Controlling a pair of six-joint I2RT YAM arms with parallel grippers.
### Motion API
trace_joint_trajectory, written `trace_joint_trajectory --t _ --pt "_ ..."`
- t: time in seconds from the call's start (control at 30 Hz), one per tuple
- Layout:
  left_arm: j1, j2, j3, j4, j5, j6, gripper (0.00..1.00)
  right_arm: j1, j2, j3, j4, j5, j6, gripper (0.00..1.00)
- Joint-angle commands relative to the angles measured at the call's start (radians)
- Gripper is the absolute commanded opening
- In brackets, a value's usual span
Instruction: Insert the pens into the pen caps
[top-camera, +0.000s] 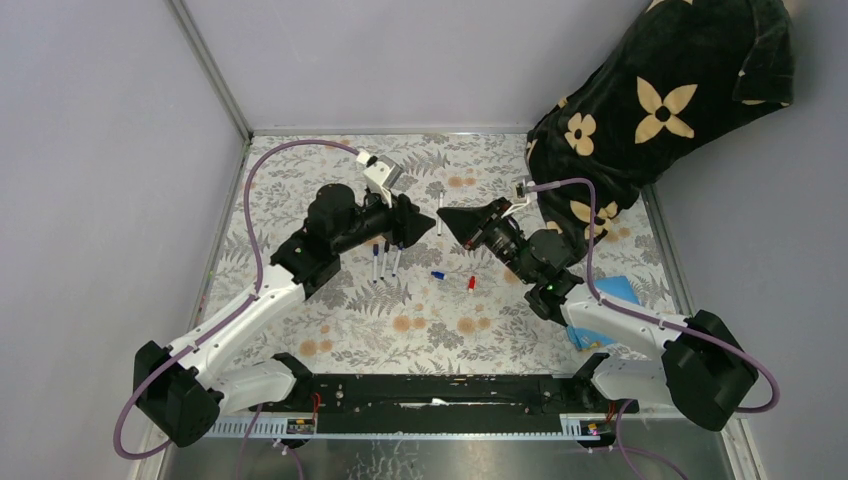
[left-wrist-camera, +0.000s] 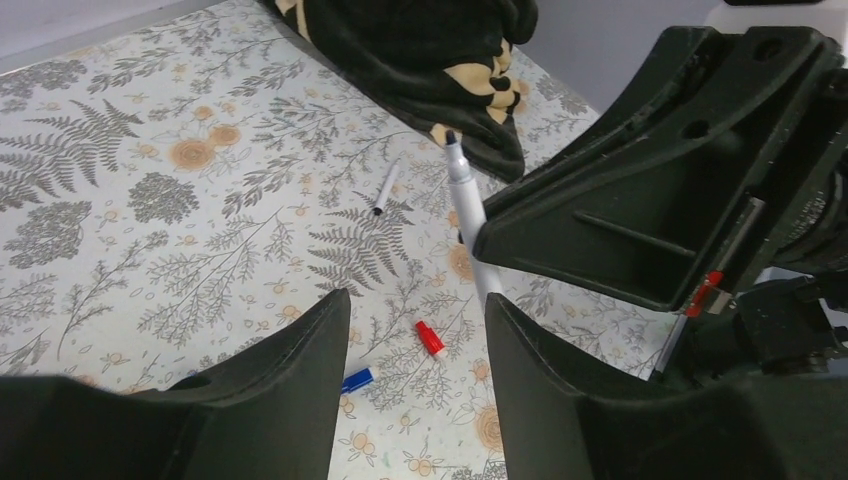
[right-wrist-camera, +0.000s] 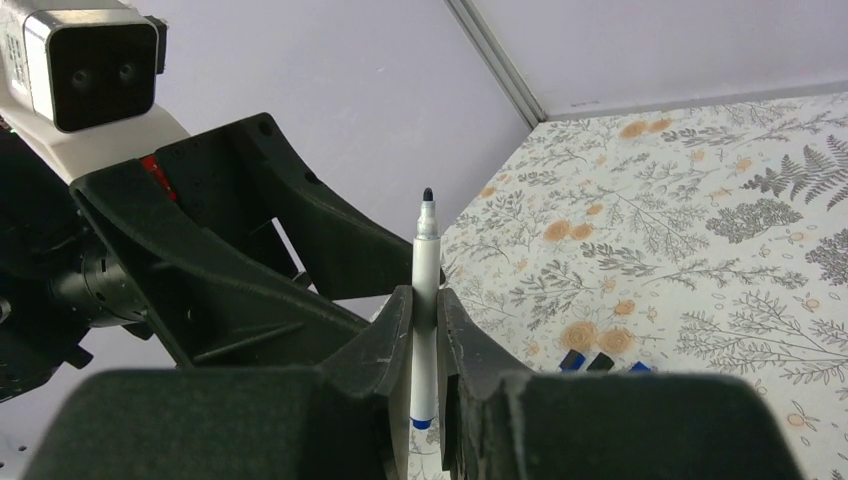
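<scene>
My right gripper (right-wrist-camera: 425, 300) is shut on a white pen (right-wrist-camera: 426, 262), which stands upright with its dark tip up and a blue band at its lower end. That pen also shows in the left wrist view (left-wrist-camera: 466, 210). My left gripper (left-wrist-camera: 415, 340) is open and empty, facing the right gripper (top-camera: 450, 222) closely above the mat. A red cap (left-wrist-camera: 430, 339) and a blue cap (left-wrist-camera: 357, 380) lie on the mat below the left gripper's jaws; the top view shows the red cap (top-camera: 471, 284) and the blue cap (top-camera: 438, 274) too. Another pen (top-camera: 440, 212) lies further back.
Three pens (top-camera: 386, 260) with blue and black ends lie side by side under the left arm. A black flowered fabric (top-camera: 660, 100) fills the back right corner. A blue cloth (top-camera: 612, 298) lies by the right arm. Grey walls close the left and back.
</scene>
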Motion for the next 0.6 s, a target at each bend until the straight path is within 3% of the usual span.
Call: trace_joint_trajectory --t 0.0,0.57 --pt "-0.005 -0.003 -0.01 0.083 0.066 -0.01 0.59 0.012 0.018 0.054 0.096 0.013 -0.011 0.0" --pt "-0.004 0.007 -0.013 0.091 0.076 -0.015 0.59 0.019 0.054 0.077 0.176 -0.058 0.033 0.0"
